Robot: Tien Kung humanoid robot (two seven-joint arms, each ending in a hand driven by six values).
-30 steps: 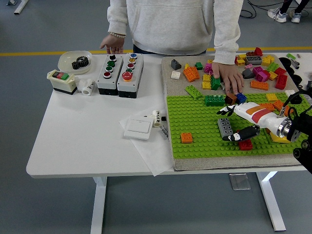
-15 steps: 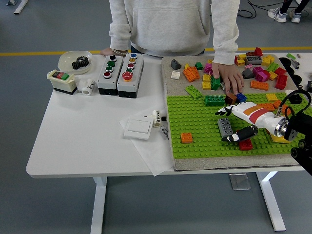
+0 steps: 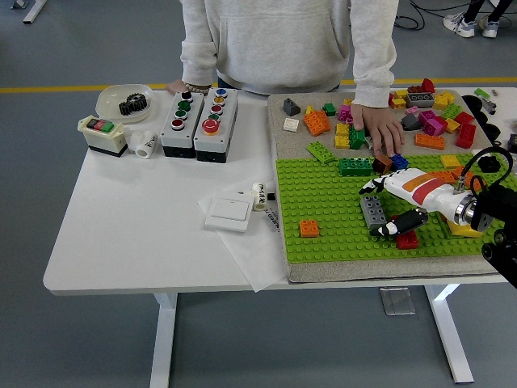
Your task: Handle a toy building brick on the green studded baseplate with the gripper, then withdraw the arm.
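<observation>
The robot's right hand point(image 3: 386, 206), white with an orange stripe and black fingertips, has closed a little above the green studded baseplate point(image 3: 323, 202) over the last second, and its fingers now bracket the grey rectangular studded brick point(image 3: 373, 212) more closely than before: white fingers above the brick's far end, the black thumb at its near end. The brick itself sits where it did, flat near the baseplate's middle. I judge the grip to be closing but cannot tell whether the fingers are actually pressing the brick yet. The red brick point(image 3: 407, 240) lies just beside the thumb. The person's hand point(image 3: 380, 129) stays planted on the beige mat's loose bricks. The handling looks barely begun, withdrawal still ahead.
</observation>
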